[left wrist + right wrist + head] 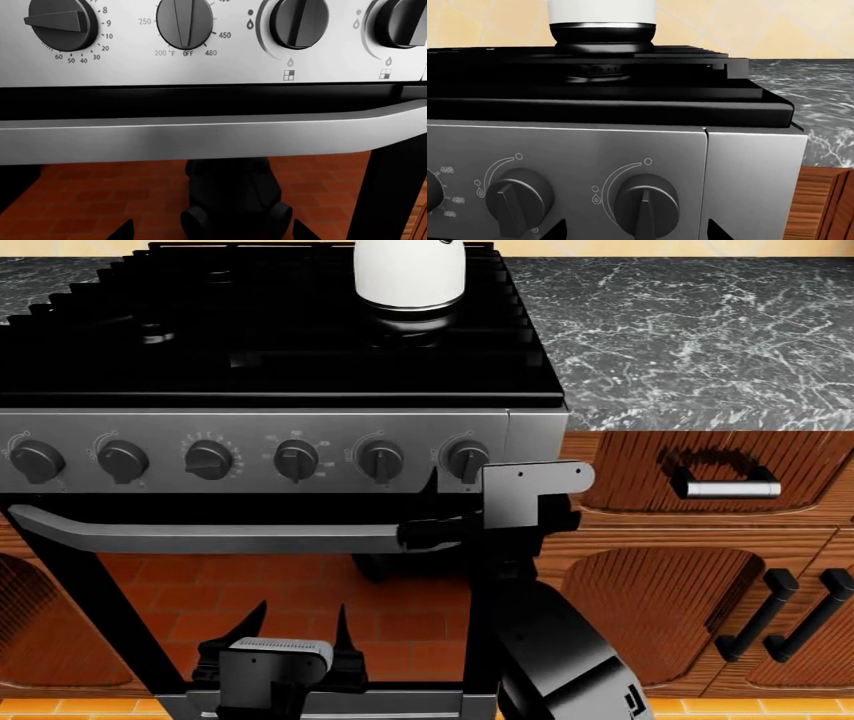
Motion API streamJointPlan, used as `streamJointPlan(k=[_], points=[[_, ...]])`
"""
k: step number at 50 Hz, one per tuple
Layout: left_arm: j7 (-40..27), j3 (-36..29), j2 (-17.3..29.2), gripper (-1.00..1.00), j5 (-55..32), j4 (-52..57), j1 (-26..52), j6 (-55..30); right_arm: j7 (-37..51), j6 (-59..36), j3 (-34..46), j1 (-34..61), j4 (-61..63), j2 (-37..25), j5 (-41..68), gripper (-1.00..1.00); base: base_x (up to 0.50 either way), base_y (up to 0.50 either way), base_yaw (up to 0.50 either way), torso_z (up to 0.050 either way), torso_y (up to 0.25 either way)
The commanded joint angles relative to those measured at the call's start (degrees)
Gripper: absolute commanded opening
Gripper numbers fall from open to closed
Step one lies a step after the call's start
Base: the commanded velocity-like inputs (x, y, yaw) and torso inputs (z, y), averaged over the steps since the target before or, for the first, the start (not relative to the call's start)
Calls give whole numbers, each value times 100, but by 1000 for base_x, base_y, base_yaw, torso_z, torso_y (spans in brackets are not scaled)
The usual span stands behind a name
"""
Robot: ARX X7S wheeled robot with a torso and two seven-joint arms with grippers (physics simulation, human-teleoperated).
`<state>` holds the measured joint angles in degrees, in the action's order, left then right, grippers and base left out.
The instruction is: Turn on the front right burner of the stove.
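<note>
The stove [267,360] has a glossy black cooktop and a grey panel with six dark knobs. The rightmost knob [467,458] points straight down. My right gripper [434,530] is open just in front of and below that knob. In the right wrist view its two tips straddle the knob [646,205], apart from it, with the right gripper [637,232] at the frame's edge. My left gripper [294,632] is open and empty, low in front of the oven door, below the curved handle [214,535]. The left wrist view shows the left gripper [213,234] under the handle [200,135].
A white kettle [407,270] stands on the back right burner. A marble counter [694,330] lies right of the stove. Below it are brown wooden cabinets with a drawer pull [727,488] and door handles [787,615].
</note>
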<state>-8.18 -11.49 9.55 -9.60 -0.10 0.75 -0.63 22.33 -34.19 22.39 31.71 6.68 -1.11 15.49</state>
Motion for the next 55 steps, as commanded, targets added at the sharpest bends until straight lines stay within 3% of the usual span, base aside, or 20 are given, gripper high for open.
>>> streamJointPlan(k=[1,55], points=[[-18,-42,36,100,-46,-1,3,6,339,552,187,176,-567,3,258,100,0,0,0,0,0],[-142,-201,165,100,-208,-29,53,6,637,1464,716,491,-1685,-209,685,100,0,0,0,0,0]])
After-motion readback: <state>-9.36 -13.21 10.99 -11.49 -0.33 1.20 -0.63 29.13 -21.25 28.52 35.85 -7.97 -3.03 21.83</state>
